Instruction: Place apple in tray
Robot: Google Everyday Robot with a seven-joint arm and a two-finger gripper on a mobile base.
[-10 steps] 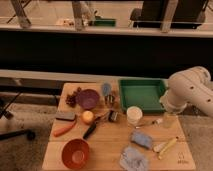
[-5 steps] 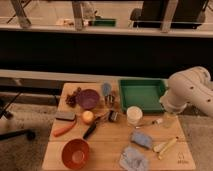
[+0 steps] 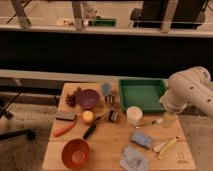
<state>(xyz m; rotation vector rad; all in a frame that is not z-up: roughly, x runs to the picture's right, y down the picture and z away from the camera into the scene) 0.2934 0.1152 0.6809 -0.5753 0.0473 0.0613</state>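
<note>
Camera view, the only one: a wooden table [image 3: 112, 146] seen from above and in front, crowded with kitchen items, with a dark railing behind it.

The apple [image 3: 87, 116], small and yellowish with a reddish blush, sits on the table left of centre. It is just below a purple bowl [image 3: 88, 98] and just right of a dark grey block [image 3: 65, 116]. A long orange carrot-like piece [image 3: 65, 130] lies below and to its left, and a black-handled utensil [image 3: 92, 130] lies just to its right. A red bowl [image 3: 75, 153] stands near the front edge, and a white cup [image 3: 133, 114] stands right of centre.

The tray [image 3: 142, 96], green, shallow and rectangular, rests at the back right of the table. Nothing can be seen lying in it.

The robot's bulky white arm [image 3: 190, 92] enters from the right and bends down past the tray's right end. The gripper [image 3: 168, 116] hangs at its lower tip, near the tray's front right corner. Whether it is parted or closed cannot be told, and nothing can be made out in its hold.

The apple lies well apart from the gripper, far to its left, with the cup between them. Judging from this, the task is at its very beginning: the apple is not yet picked up, and reaching, gripping, carrying and releasing it into the tray all remain.
</note>
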